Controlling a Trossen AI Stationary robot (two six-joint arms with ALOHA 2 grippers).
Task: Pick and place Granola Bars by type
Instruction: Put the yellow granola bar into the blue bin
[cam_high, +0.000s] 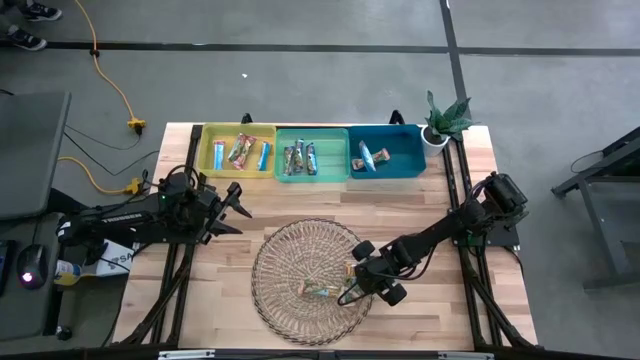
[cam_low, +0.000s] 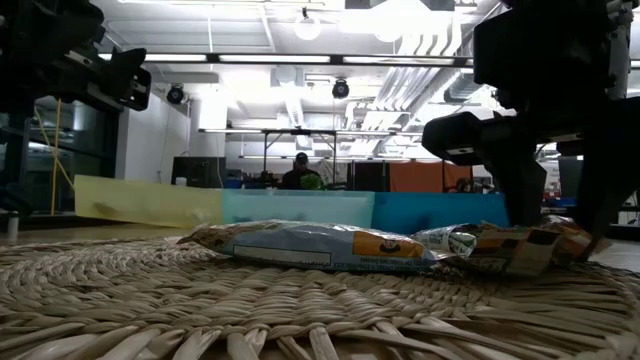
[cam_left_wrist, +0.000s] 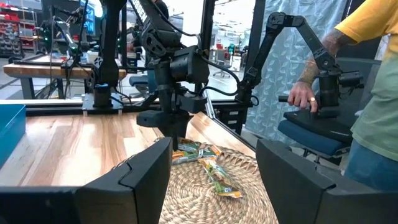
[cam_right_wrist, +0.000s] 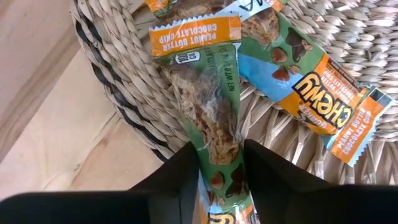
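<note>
Granola bar (cam_right_wrist: 214, 118): flat, glossy green-orange wrapper, crinkled, on wicker plate's rim | right gripper (cam_right_wrist: 221, 171): dark fingers clamped on bar | wicker plate (cam_high: 285, 265): round, woven, two more bars (cam_high: 322, 291) | left gripper (cam_high: 238, 208): apart, beside plate

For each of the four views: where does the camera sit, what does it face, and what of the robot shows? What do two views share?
High: overhead, straight down; both arms, wicker plate, three bins.
Low: table height, facing the bins across the plate; right arm on the picture's right.
Left wrist: looks across the table at the right arm; own fingers apart.
Right wrist: looks down on a bar between its fingers.
Shared: plate and bars, in all four.
</note>
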